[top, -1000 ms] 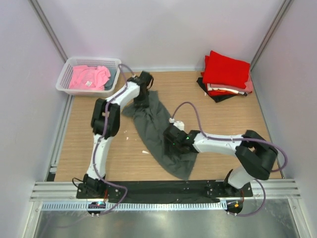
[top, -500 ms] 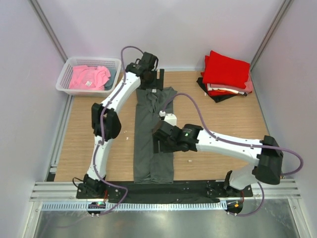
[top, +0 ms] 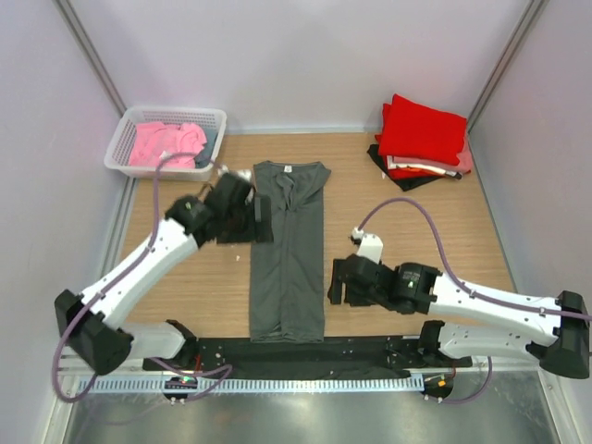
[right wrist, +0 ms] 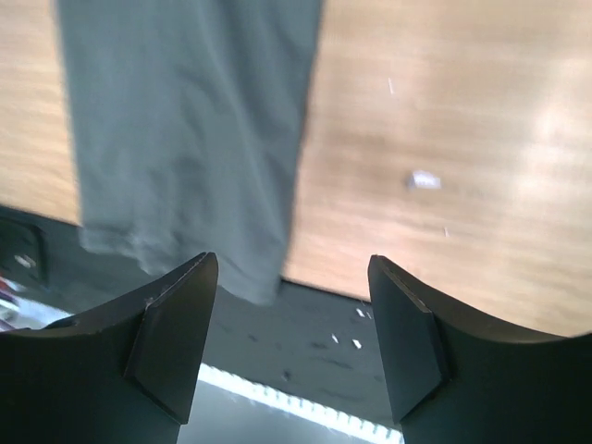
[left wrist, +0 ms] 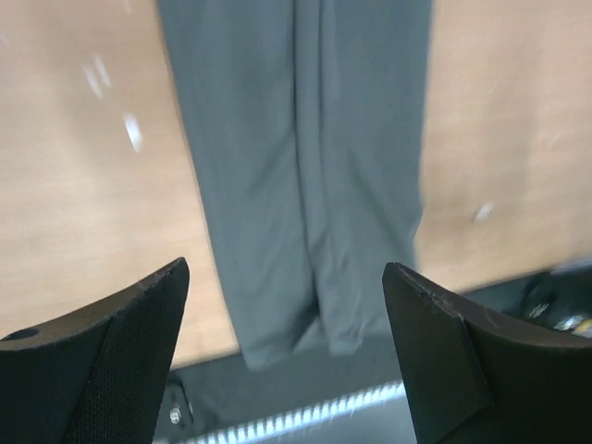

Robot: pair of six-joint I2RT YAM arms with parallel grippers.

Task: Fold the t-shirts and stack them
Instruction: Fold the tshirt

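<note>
Lying as a narrow strip down the middle of the tabletop (top: 416, 222), hem at the near edge, the dark grey t-shirt (top: 288, 250) seems ready for cross-folding; left gripper (top: 264, 219) and right gripper (top: 336, 282) flank it, spread, empty.

My left tool (left wrist: 285, 268) and right tool (right wrist: 291, 261) are both matt black. My left arm (top: 139, 273) and right arm (top: 499, 305) are white with black joints, and their cables (top: 416, 208) are dull purple. The grey t-shirt (top: 288, 250) is a plain dark shade with a small white neck label (top: 288, 168). The tabletop (top: 407, 222) is pale wood with a fine grain and a few white specks. The basket (top: 118, 155) is white lattice, and the pink t-shirt (top: 165, 143) in it is a soft rose. The red t-shirts (top: 421, 129) are bright and plain. The black t-shirt (top: 393, 174) shows under them, with thin pink and white edges between.
</note>
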